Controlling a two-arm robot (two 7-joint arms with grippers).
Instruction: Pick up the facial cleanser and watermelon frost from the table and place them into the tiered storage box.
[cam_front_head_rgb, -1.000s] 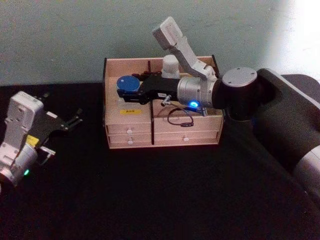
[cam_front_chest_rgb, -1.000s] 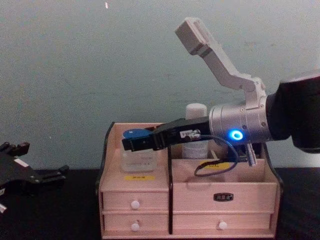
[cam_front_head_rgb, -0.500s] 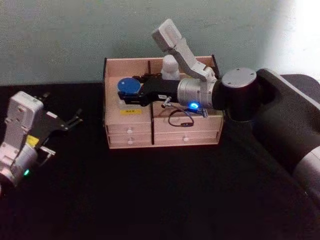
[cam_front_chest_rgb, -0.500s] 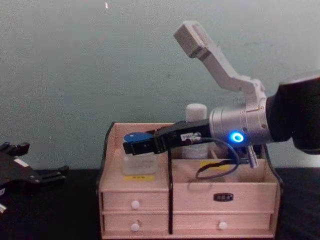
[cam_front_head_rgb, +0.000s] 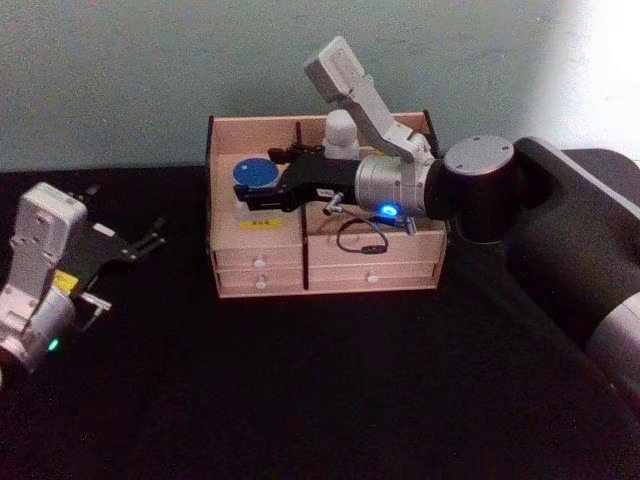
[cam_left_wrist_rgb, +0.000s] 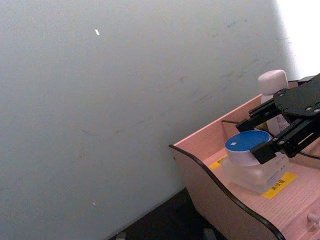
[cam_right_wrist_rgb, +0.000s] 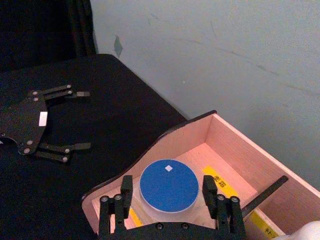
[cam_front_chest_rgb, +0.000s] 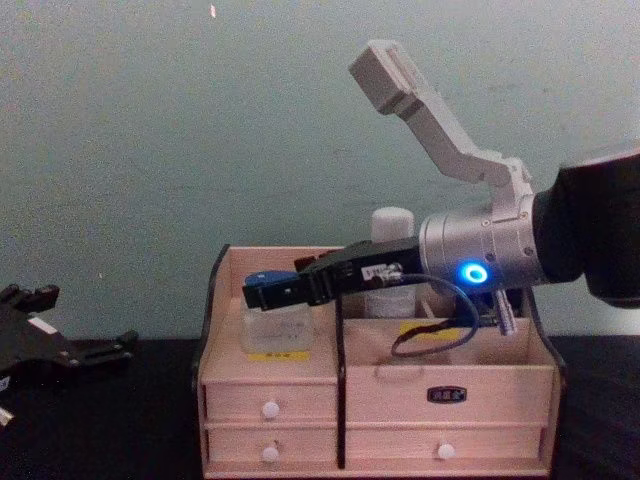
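Reaching across the storage box (cam_front_head_rgb: 325, 262), the right pincer (cam_front_head_rgb: 245, 196) sits at the jar (cam_front_head_rgb: 254, 176) in the head view, in the box's upper left compartment. The white bottle (cam_front_head_rgb: 340, 131) stands in the rear compartment to the right of it. The left pincer (cam_front_head_rgb: 140, 245) hangs idle above the black counter (cam_front_head_rgb: 300, 390), well apart from the box.

Left wrist view: the jar (cam_left_wrist_rgb: 248, 162) has a flat blue lid and a clear, squat body. The body is likely rigid plastic or glass, smooth and somewhat slippery. Grip the side wall below the lid, not the lid rim. The right pincer (cam_left_wrist_rgb: 276, 136) brackets the jar. The bottle (cam_left_wrist_rgb: 273, 86) shows a rounded white cap.

Right wrist view: the fingers (cam_right_wrist_rgb: 124, 192) stand on either side of the lid (cam_right_wrist_rgb: 168, 185) with narrow gaps, so the right pincer (cam_right_wrist_rgb: 168, 200) appears released. The jar rests on the compartment floor beside a yellow label. The left pincer (cam_right_wrist_rgb: 62, 120) is held spread open above the counter.

Chest view: the jar (cam_front_chest_rgb: 272, 322) sits upright on the open-fronted shelf above the small drawers. The box (cam_front_chest_rgb: 375, 400) is light, matte wood with dark side edges and white drawer knobs. The bottle (cam_front_chest_rgb: 391, 262) is tall, likely light, and prone to tipping; hold it at mid-body.
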